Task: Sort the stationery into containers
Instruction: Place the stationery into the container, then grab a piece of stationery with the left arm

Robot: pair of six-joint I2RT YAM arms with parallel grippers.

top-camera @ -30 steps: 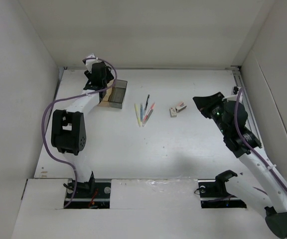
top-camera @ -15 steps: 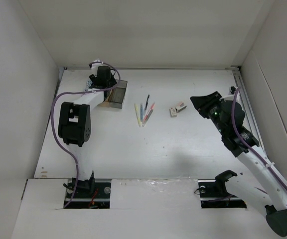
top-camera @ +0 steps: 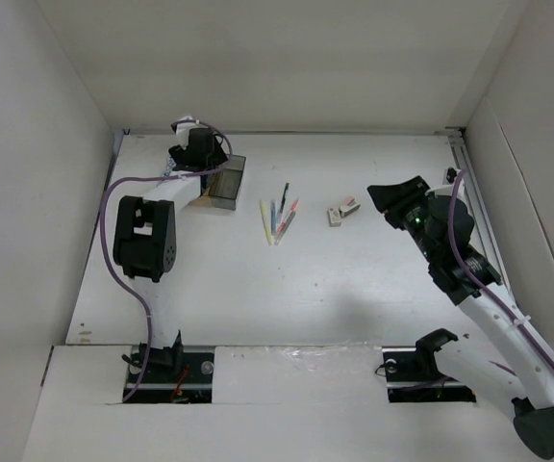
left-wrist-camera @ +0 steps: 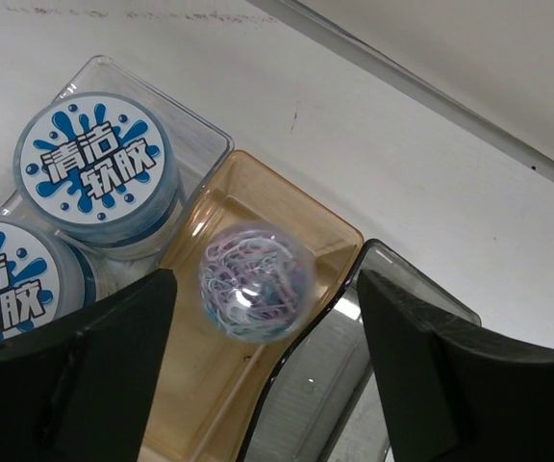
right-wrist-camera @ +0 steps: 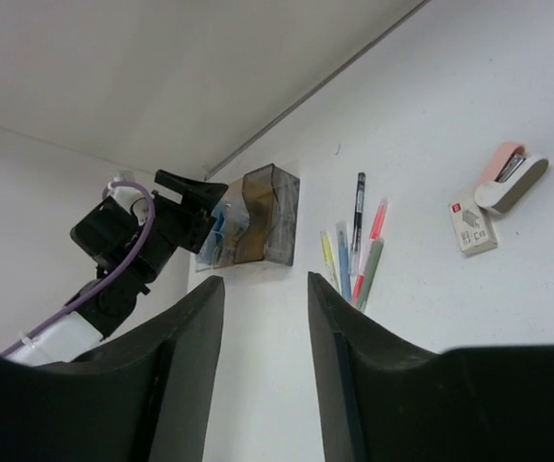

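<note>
In the left wrist view a clear ball of coloured paper clips (left-wrist-camera: 255, 281) hangs blurred over the amber tray (left-wrist-camera: 287, 183), touching neither finger of my open left gripper (left-wrist-camera: 265, 294). Two blue-and-white tubs of cleaning gel fill the clear tray (left-wrist-camera: 212, 144). The smoky grey tray (left-wrist-camera: 320, 385) holds nothing I can see. From above, the left gripper (top-camera: 198, 154) covers the containers (top-camera: 227, 185). Several pens (top-camera: 279, 219) and a stapler and a small box lie mid-table. My right gripper (top-camera: 390, 202) hovers right of the stapler and the box, open, with nothing in it.
The back wall runs close behind the trays (right-wrist-camera: 253, 217). The left side wall stands just left of them. In the right wrist view the pens (right-wrist-camera: 356, 252), the stapler and the small box lie ahead of the right gripper (right-wrist-camera: 264, 289) on bare white table.
The left gripper sank over the trays, then widened its jaws, and the clip ball came free. The right gripper opened wider and shifted slightly left.
</note>
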